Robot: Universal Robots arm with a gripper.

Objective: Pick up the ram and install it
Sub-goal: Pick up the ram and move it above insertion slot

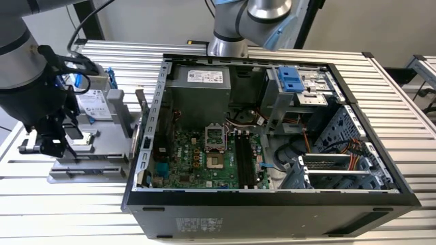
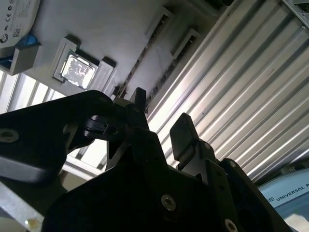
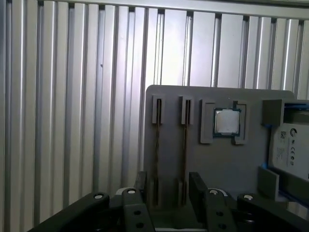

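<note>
Ribbed metal table, matt plastic holder, shiny metal processor, matt black fingers.

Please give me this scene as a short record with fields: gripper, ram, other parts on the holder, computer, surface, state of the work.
gripper: black two-finger gripper, open, holding nothing, over the holder
ram: two thin dark circuit-board sticks, on edge in slots of the grey holder plate
other parts: small square silver processor chip; silver hard drive with white label
computer: open black case, to the exterior view's right of the holder; green motherboard inside
surface: ribbed aluminium table
work: ram not yet picked up
</note>
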